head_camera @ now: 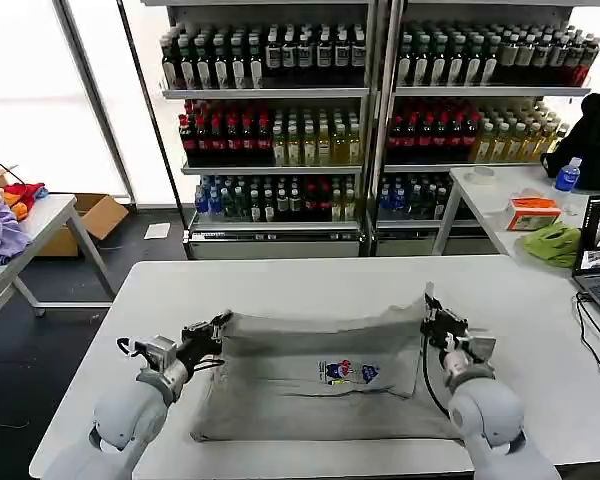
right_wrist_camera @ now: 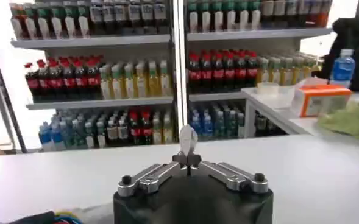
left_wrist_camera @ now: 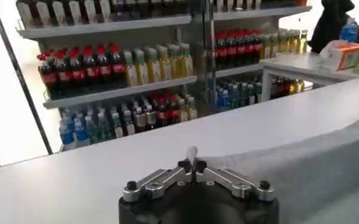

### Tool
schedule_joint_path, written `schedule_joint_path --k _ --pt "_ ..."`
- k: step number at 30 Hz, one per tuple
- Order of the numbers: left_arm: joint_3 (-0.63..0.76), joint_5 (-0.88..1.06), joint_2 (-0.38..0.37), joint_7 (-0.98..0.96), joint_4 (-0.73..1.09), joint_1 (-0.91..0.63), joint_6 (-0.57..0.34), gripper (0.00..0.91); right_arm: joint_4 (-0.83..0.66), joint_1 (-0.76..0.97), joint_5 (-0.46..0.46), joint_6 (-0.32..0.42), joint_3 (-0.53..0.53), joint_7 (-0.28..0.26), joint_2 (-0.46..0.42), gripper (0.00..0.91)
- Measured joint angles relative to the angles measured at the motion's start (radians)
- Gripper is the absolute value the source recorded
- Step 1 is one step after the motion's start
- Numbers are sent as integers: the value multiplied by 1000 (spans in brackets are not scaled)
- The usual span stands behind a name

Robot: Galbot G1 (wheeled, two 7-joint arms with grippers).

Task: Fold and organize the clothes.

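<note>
Your white, smooth tabletop point(head_camera: 280, 285) carries the grey cotton short-sleeved T-shirt point(head_camera: 310, 385), soft and limp, its far edge lifted between both arms. The left gripper point(head_camera: 218, 325) and right gripper point(head_camera: 430, 312) are each pinched on a far corner. If one pulls ahead, you risk a skewed fold or thin cloth slipping free.

No lettering can be read anywhere. The grey T-shirt point(head_camera: 320, 385) on the white table point(head_camera: 280, 285) carries a small multicoloured chest print point(head_camera: 347, 373), too small to make out, and the labels on the far shelf bottles point(head_camera: 280, 140) are illegible.
</note>
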Motion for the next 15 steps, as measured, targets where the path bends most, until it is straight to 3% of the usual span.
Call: schedule_joint_path --k 15 --pt "-30 60 -26 16 -77 160 -30 10 86 -241 -69 28 54 37 1 0"
